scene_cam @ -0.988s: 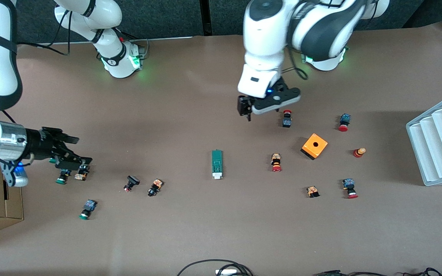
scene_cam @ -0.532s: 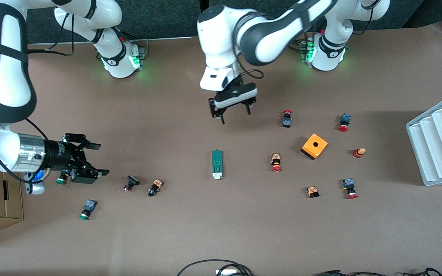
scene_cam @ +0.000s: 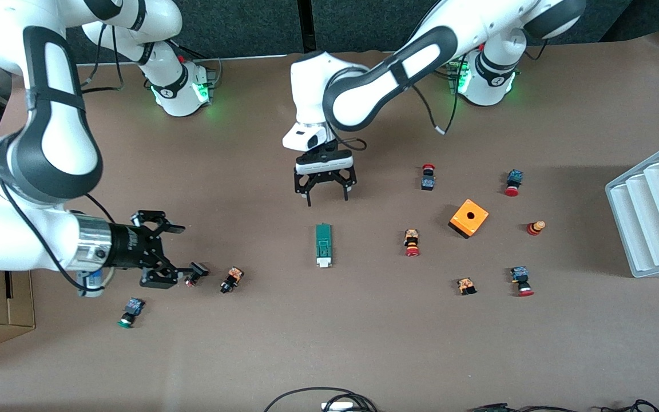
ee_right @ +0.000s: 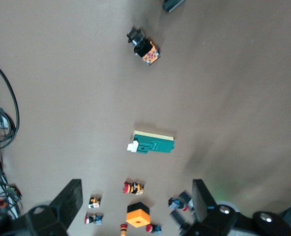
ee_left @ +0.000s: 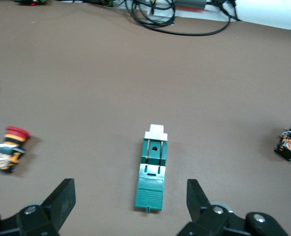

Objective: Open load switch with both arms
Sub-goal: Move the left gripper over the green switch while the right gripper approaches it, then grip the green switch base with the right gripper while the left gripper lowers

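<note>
Down near the camera edge of the worktop (scene_cam: 329, 343) it's mostly bare brown surface, with a few small push buttons (scene_cam: 129, 312) scattered about. Mid-worktop lies the load switch (scene_cam: 323, 245) – flat, untouched, white end pointing toward the camera. The right claw (scene_cam: 165, 256) hangs high over the buttons at its arm's end of the worktop, jaws wide apart and holding nothing. Farther up, the left claw (scene_cam: 322, 186) hovers well above the switch's green end, jaws spread wide and empty too; the left wrist view has the switch (ee_left: 152, 174) centred between its fingers (ee_left: 62, 199).

What could go wrong: the switch is narrow and loose, so if one claw touches down first it'll probably skid or spin. The right claw's path also runs past loose buttons, which it might knock.

Compared with a second ago, the left claw has swung across from near the orange cube (scene_cam: 468, 218) to line up over the switch, and the right claw has crept closer.
</note>
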`<state>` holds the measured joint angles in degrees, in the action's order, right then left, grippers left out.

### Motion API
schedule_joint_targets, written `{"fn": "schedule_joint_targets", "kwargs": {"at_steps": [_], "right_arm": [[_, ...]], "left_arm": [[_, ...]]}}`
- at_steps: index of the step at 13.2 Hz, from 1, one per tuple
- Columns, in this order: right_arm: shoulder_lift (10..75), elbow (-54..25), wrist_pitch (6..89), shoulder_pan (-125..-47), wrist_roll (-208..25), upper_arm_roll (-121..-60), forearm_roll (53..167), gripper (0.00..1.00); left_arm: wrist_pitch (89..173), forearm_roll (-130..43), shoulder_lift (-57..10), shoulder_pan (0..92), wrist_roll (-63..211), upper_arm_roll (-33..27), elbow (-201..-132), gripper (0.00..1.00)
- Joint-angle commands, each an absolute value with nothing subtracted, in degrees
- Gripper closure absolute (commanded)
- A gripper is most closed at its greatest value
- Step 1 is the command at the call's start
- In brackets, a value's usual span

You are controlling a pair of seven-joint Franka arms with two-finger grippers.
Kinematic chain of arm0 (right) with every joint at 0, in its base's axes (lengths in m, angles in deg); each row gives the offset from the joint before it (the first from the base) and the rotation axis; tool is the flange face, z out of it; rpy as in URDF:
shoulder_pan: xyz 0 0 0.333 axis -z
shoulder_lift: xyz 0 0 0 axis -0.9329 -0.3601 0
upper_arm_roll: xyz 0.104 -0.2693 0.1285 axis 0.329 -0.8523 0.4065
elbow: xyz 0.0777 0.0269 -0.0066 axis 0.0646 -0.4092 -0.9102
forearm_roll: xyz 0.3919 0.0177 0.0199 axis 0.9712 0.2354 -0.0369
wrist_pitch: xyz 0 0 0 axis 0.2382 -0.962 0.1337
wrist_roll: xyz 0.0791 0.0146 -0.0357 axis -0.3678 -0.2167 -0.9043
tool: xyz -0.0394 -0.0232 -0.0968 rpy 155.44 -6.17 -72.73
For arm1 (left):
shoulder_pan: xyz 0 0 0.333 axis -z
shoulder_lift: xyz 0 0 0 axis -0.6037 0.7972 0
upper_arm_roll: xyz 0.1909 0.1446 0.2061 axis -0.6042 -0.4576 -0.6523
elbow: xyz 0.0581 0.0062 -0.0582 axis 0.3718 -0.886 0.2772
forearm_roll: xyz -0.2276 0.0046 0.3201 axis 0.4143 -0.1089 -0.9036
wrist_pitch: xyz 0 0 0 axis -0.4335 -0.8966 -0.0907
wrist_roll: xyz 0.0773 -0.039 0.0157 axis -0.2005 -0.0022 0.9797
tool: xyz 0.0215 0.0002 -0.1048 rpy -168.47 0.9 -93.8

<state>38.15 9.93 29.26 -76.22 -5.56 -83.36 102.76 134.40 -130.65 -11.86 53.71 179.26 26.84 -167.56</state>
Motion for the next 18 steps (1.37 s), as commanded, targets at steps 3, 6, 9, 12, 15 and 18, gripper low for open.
{"fn": "schedule_joint_targets", "kwargs": {"at_steps": [3, 6, 9, 12, 15, 18], "right_arm": [[32.1, 14.51, 33.26, -76.01, 5.14, -78.68, 104.24, 0.0], [29.81, 14.51, 35.98, -76.1, 8.58, -75.96, 104.24, 0.0], [28.31, 14.51, 37.83, -79.51, 11.74, -76.29, 103.98, 0.0], [26.47, 14.6, 40.81, -88.54, 13.77, -83.39, 103.89, 0.0], [23.05, 14.6, 43.63, -98.13, 16.49, -90.7, 103.89, 0.0], [18.92, 17.49, 46.44, -104.29, 20.09, -94.57, 103.89, 0.01]], "left_arm": [[130.1, -147.01, -6.58, 68.03, 197.23, 14.8, -167.22, 0.0], [130.09, -155.61, -2.81, 75.97, 201.81, 4.76, -165.64, 0.0], [129.13, -164.42, 1.07, 76.25, 208.58, 4.04, -165.02, 0.0], [125.0, -166.1, 5.36, 78.35, 208.59, 3.52, -162.67, 0.0], [122.88, -166.11, 8.63, 80.29, 208.68, 2.9, -157.91, 0.0], [121.74, -166.37, 9.25, 80.47, 210.52, 2.9, -158.25, 0.0]]}}
